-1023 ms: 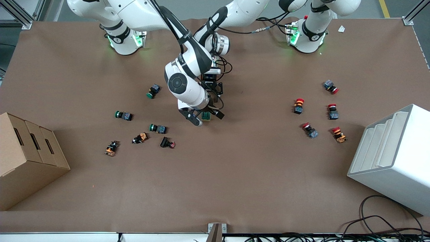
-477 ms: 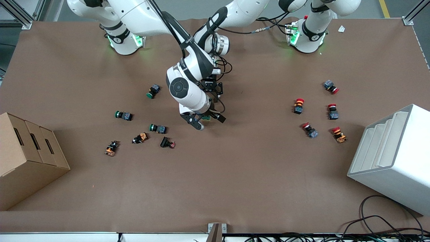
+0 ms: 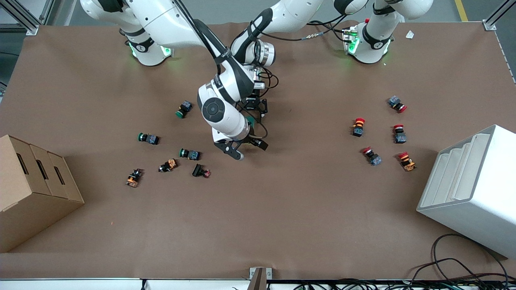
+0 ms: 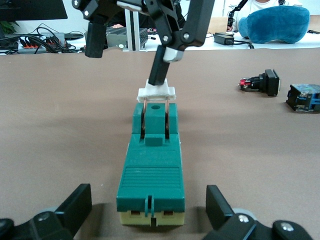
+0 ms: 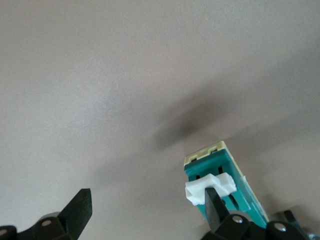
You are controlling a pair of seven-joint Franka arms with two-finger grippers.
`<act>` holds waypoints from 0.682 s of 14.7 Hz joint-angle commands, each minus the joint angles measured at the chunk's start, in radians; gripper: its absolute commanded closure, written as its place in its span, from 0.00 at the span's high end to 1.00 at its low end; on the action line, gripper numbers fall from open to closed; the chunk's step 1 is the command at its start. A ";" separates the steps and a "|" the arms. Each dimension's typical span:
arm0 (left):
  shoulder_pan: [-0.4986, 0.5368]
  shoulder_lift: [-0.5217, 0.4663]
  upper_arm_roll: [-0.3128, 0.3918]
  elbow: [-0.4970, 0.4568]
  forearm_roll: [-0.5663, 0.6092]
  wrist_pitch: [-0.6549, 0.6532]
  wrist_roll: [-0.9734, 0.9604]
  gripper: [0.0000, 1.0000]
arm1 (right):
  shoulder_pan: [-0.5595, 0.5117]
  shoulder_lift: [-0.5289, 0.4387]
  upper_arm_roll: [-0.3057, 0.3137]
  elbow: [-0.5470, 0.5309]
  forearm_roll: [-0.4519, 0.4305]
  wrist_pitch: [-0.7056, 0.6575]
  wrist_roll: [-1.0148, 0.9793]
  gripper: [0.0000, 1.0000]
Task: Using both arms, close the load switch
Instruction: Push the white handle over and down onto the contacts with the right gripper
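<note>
From where I stand, the load switch (image 4: 151, 175) lies flat on the brown table (image 3: 282, 209) near its middle, mostly tucked under the two arms, with its white lever (image 4: 157, 91) at the end nearer the front camera and standing up off the green body.

The right hand (image 3: 245, 148) is low over that lever end. Its fingers are spread wide, and one fingertip (image 4: 161, 70) touches the top of the lever while the other hangs off to the side, touching nothing. It is pushing with a single finger, not gripping.

The left hand (image 4: 147, 212) sits low at the switch's other end, fingers open to either side of the body and apart from it, so it grips nothing yet.

That gap is what worries me. With nothing clamping the body, a push on the lever could slide the whole switch along the table instead of closing it. The contact is also a narrow fingertip on a thin white bar, so a slightly off-angle press could let the finger slip off the lever, or twist the switch sideways.

The loose pushbuttons (image 3: 189, 154) toward the right arm's end lie well apart and seem unlikely to interfere.
</note>
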 commanded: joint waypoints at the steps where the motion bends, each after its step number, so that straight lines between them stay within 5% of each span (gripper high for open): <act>1: -0.001 0.061 0.017 0.043 0.013 0.019 0.011 1.00 | -0.023 0.039 0.008 0.017 -0.020 0.031 -0.052 1.00; 10: 0.002 0.046 0.020 0.045 0.011 0.019 0.016 1.00 | -0.073 0.051 -0.011 0.028 -0.043 0.037 -0.158 1.00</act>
